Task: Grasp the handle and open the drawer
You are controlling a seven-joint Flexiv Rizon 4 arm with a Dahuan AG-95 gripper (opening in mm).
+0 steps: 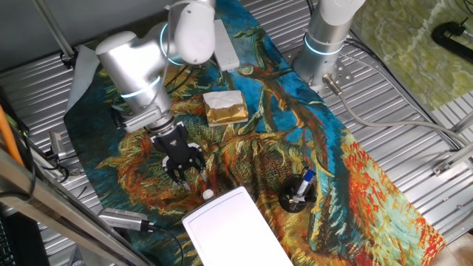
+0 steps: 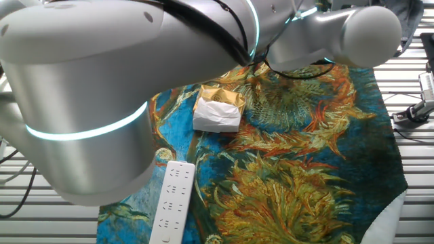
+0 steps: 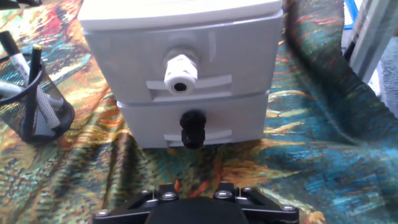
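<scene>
The drawer [image 3: 180, 59] is the upper tray of a white plastic box, and the handle [image 3: 181, 73] is a small round white knob on its front. A lower drawer below it carries a black knob [image 3: 192, 127]. In one fixed view the box [image 1: 236, 229] lies at the near edge of the cloth with the white handle [image 1: 208, 194] facing my gripper [image 1: 185, 171]. The gripper hangs a short way off the handle, fingers spread, open and empty. The hand view shows the box, both knobs and the gripper's black base [image 3: 196, 208]. In the other fixed view the arm hides the box.
A black mesh pen holder [image 1: 298, 193] stands right of the box and shows left in the hand view [image 3: 37, 106]. A gold-foil block with a white top [image 1: 224, 107] sits mid-cloth. A white power strip [image 2: 173, 203] lies beyond. Metal slats surround the painted cloth.
</scene>
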